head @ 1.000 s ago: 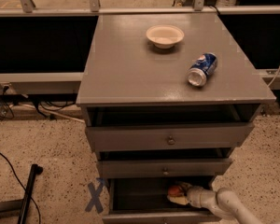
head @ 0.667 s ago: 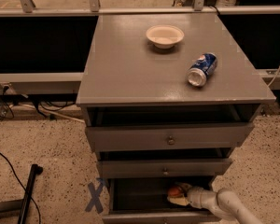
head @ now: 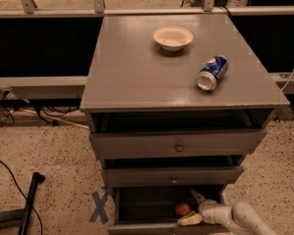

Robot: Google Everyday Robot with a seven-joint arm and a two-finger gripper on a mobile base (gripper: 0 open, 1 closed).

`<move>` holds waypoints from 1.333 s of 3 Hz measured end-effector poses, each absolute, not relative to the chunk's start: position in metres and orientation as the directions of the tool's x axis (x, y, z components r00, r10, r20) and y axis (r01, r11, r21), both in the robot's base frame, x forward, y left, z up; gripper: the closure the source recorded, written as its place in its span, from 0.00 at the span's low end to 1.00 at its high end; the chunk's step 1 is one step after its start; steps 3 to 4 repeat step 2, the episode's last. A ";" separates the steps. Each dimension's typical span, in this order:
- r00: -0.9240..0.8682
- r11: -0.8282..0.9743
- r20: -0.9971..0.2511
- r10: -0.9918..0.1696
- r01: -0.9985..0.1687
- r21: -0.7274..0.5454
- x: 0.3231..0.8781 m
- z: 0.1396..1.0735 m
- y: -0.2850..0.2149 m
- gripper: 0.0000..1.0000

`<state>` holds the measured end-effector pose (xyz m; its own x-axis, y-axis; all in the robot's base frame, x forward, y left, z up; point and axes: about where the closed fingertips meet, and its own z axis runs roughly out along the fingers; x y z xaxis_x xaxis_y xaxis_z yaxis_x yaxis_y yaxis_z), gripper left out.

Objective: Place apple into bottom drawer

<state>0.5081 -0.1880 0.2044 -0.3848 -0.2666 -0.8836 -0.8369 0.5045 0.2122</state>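
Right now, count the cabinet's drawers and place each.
3: top drawer, middle drawer below, bottom drawer lowest, open, with the apple and the gripper inside it.

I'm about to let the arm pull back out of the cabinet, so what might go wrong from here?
1. The apple lies in the bottom drawer just left of the spread fingers of the gripper. A skewed retreat might nudge it and set it rolling.
2. The middle drawer has its front just above the gripper, so rising too early could strike it.
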 end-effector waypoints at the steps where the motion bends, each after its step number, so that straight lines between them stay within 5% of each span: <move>1: -0.379 0.486 -0.890 -0.254 -0.845 0.221 0.493 0.212 -0.188 0.00; 4: -0.346 0.475 -0.911 -0.223 -0.855 0.209 0.471 0.227 -0.192 0.00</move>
